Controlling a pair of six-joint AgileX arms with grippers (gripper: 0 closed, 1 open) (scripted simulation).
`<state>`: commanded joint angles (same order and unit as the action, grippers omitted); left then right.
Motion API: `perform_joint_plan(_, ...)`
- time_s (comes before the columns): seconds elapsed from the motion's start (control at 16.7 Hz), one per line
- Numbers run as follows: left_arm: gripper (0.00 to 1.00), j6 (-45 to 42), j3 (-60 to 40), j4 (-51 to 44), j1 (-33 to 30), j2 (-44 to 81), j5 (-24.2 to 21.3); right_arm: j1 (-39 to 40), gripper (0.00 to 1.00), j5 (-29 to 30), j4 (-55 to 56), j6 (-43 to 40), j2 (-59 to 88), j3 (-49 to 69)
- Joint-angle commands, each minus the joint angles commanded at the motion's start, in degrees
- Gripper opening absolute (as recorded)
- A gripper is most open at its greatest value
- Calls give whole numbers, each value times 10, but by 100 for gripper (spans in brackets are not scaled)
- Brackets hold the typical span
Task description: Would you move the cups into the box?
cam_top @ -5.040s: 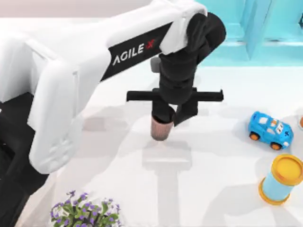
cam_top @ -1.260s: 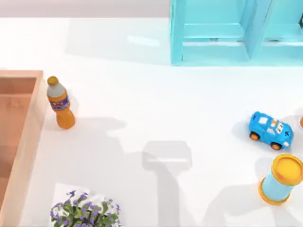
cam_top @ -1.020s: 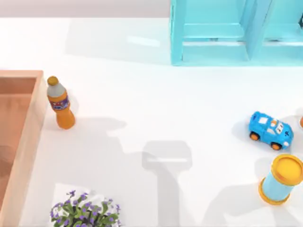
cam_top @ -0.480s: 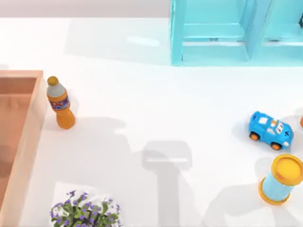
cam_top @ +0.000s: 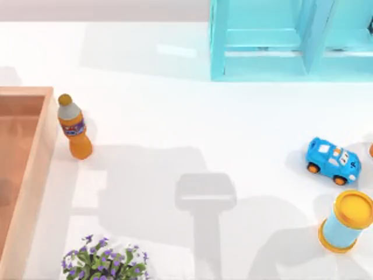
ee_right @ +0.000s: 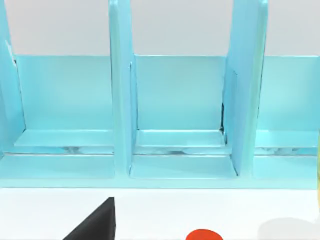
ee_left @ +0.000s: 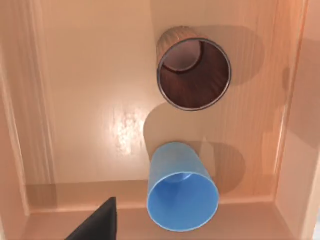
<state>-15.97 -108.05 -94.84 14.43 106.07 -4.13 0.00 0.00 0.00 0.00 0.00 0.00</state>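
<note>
Since both cups, the brown cup and the blue cup, are seen upright inside the box, near one end wall, either could be toppled if clipped by the left pincer above; whether its fingers are apart cannot be told.

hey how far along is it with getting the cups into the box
It looks done. In the left wrist view the dark brown cup and the light blue cup both stand upright on the orange-tan floor of the box, close together but apart. Nothing is in hand: a dark part of the left gripper shows at that view's edge, touching neither cup. By these views, no cup is left on the table.
</note>
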Motion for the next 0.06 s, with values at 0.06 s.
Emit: perform_joint_plan(0.06, 100, 0, -5, -4, 0, 0, 0, 0, 100, 0, 0, 0, 0, 0)
